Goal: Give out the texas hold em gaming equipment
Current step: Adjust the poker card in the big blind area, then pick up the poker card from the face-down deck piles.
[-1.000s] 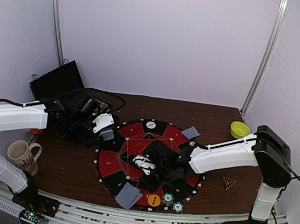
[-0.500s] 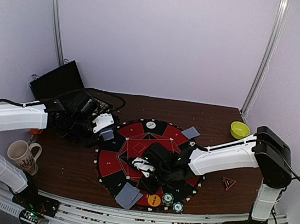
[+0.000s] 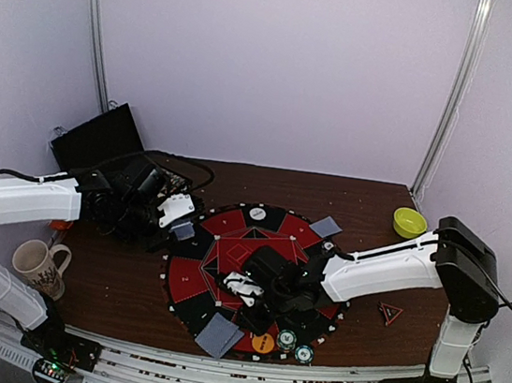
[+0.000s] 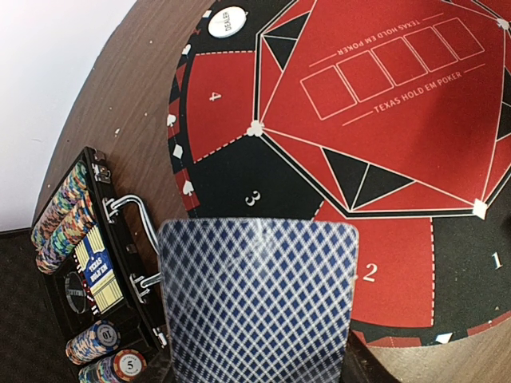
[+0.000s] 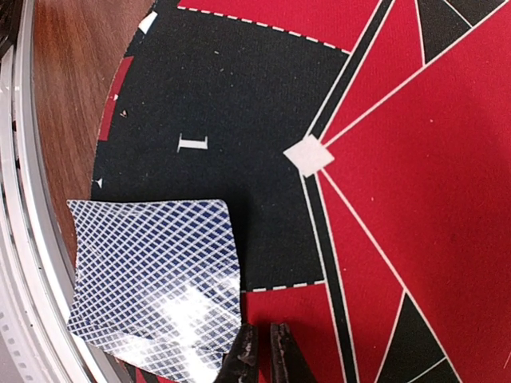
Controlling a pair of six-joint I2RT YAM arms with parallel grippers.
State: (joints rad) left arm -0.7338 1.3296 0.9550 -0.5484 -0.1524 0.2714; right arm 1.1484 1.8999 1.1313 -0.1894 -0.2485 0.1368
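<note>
While the left jaws grip the held card (image 4: 259, 299) (the grip itself is hidden behind it, so this is judged from the way it hangs), it sits clear of the surface (image 3: 131, 279), at the mat (image 4: 399, 96) edge near the seat 3 marking.

Right jaws: all but closed, with a sliver of gap and nothing visible between them. Two overlapping laid cards lie face down by seat 1, overhanging the mat's near edge, just beside one fingertip (image 5: 243, 355); I cannot tell whether they touch it.

Risks noted:
- The laid cards are bowed and partly off the mat, so a sideways move of the right jaws could drag or flip them.
- The held card, if let go too high, could flutter and land outside its seat.
</note>
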